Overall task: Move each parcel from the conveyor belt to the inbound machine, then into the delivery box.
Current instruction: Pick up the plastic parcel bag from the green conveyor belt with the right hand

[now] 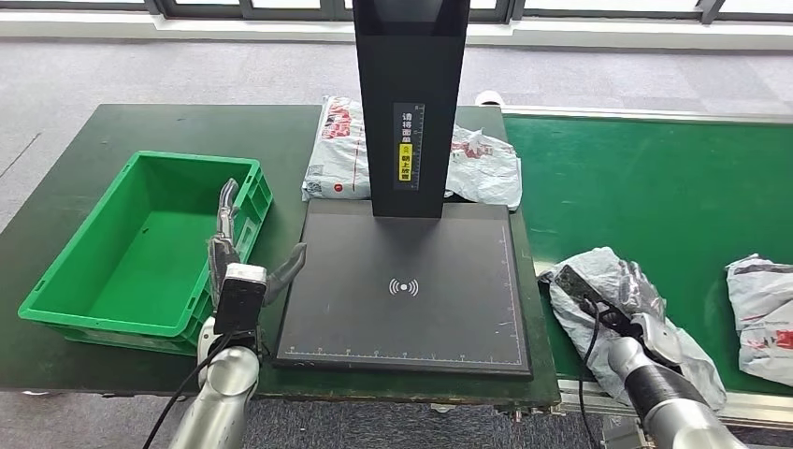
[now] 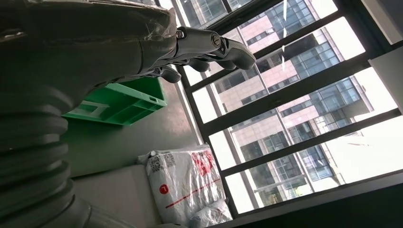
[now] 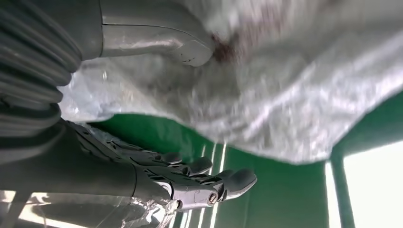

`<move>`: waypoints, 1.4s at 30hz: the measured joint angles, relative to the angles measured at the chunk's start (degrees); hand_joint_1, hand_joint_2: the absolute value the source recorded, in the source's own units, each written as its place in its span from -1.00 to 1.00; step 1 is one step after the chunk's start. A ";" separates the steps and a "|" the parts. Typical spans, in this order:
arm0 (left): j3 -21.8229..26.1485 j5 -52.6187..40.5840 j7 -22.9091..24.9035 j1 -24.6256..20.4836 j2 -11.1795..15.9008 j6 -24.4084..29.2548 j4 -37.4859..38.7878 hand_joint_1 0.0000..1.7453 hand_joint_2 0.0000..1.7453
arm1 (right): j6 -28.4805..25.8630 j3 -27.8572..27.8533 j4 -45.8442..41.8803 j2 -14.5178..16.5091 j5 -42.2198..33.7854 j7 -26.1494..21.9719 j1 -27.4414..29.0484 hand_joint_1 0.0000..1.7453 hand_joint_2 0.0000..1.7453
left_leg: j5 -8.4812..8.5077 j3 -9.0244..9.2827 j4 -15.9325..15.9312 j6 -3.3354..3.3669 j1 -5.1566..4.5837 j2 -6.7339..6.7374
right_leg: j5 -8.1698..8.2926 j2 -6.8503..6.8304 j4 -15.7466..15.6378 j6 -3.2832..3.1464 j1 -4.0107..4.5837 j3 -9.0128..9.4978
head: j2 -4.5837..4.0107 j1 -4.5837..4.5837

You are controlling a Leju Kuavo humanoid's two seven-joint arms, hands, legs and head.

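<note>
Parcel [image 1: 612, 281] work has barely begun, I judge: it lies on the conveyor belt [image 1: 655, 187] at its near edge, my right hand [image 1: 636, 309] on it, thumb [image 3: 157, 40] pressed in, other fingers [image 3: 209, 183] open, not yet lifted. The scanner plate [image 1: 402, 281] and green box [image 1: 140, 243] hold nothing. Two parcels [image 1: 411, 154] lie behind the scanner's post; another [image 1: 762, 309] waits further along the belt. My left hand [image 1: 234, 257] hovers released.

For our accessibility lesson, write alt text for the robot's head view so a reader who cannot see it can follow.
The right hand is open on a grey parcel on the green conveyor. The left hand hovers open between an empty green box and the black scanner plate. Two parcels lie behind its post.
</note>
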 joint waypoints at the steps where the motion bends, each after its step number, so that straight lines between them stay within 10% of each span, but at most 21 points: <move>1: -0.02 -0.04 0.15 -0.09 0.08 -0.14 0.08 -1.00 1.00 | 1.08 0.01 0.02 0.35 0.51 -0.37 0.69 -1.00 1.00 | 0.00 0.00 0.00 0.00 0.00 0.00 | 0.00 0.00 0.00 0.00 0.00 0.00 | 0.00 -0.01; 13: -0.80 -1.62 1.65 -1.02 0.65 -1.72 1.74 -1.00 1.00 | 11.99 4.00 -0.01 2.35 3.96 -3.84 3.85 -1.00 1.00 | -0.05 0.22 0.00 0.01 0.03 0.25 | -0.02 0.13 -0.04 -0.02 0.03 0.12 | 0.00 0.00; 17: -1.03 -2.51 2.20 -1.04 0.65 -1.95 1.80 -1.00 1.00 | 13.30 6.33 -0.02 2.35 4.37 -4.45 3.80 0.98 1.00 | -0.10 0.41 0.00 0.01 0.05 0.37 | -0.02 0.24 -0.04 -0.02 0.04 0.27 | 0.00 -0.01; 42: -1.10 -3.32 2.67 0.04 0.86 -2.87 1.77 -1.00 1.00 | 8.79 10.03 -2.34 2.28 2.32 -4.63 4.17 1.00 1.00 | -0.28 0.64 -0.02 -0.24 0.25 0.69 | -0.07 0.60 -0.02 -0.12 0.24 0.35 | 0.00 0.00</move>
